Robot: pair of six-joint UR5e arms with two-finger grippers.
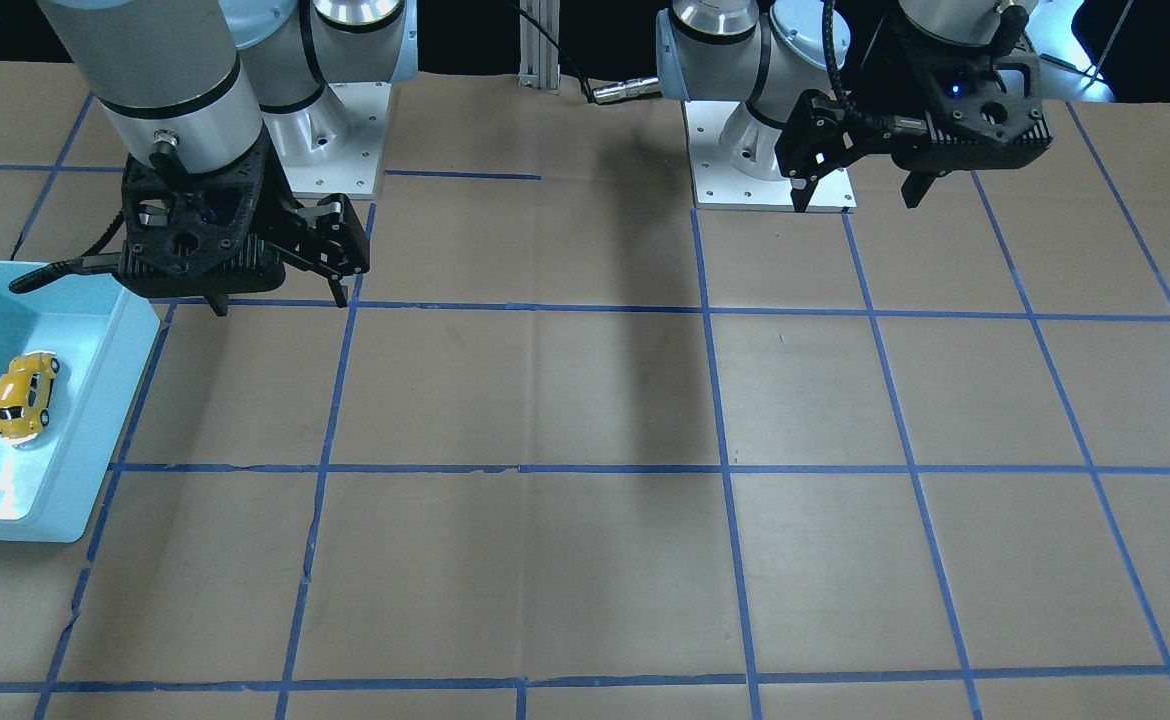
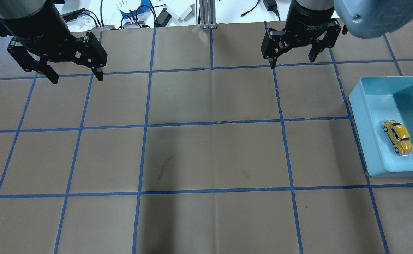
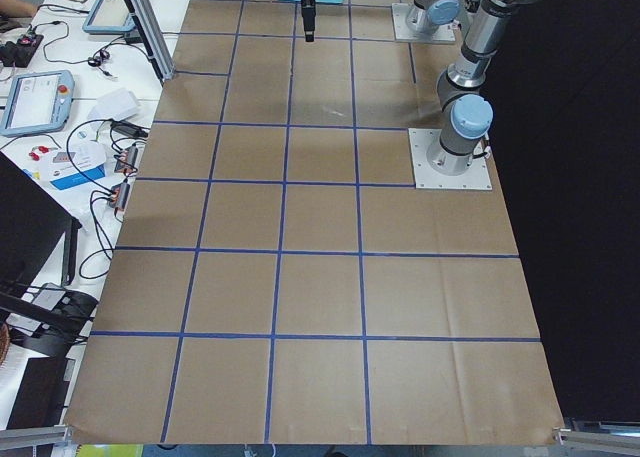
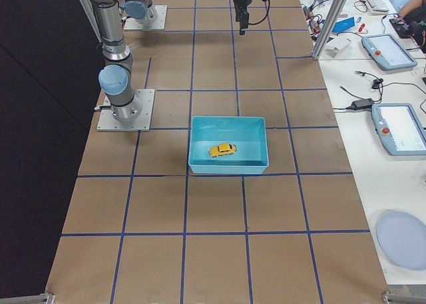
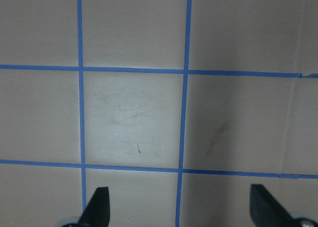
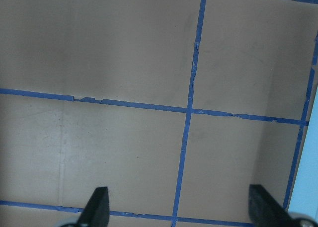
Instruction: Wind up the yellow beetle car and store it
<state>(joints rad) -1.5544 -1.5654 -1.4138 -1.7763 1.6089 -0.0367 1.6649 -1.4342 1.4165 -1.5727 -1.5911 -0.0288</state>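
Inspection runs left to right, with every position referenced to the shallow light-blue plastic bin.

1. My left gripper hangs above the brown paper-covered table with its blue tape grid. It is well apart from the bin, at the opposite end of the table. The jaws stand wide apart with nothing between them. The left wrist view confirms this: my left gripper shows both black fingertips at the bottom corners, with only bare paper and tape lines between them.

2. My right gripper is raised above the table on the bin's left side. It is nearer the bin than the other gripper but clearly apart from it, and touches neither rim nor wall. Its jaws are likewise spread and carry nothing. In the right wrist view my right gripper frames bare paper, and a pale sliver at the right edge may be the bin; I cannot confirm that.

3. The bin rests flat on the table at my right-hand end.

4. The small glossy yellow Beetle-shaped toy car lies inside the bin, on its floor. It stands upright on its black wheels, near the middle of the floor, and is set diagonally to the walls without touching any of them. The front-facing view agrees: the car sits within the bin.

5. Neither gripper contacts the car.
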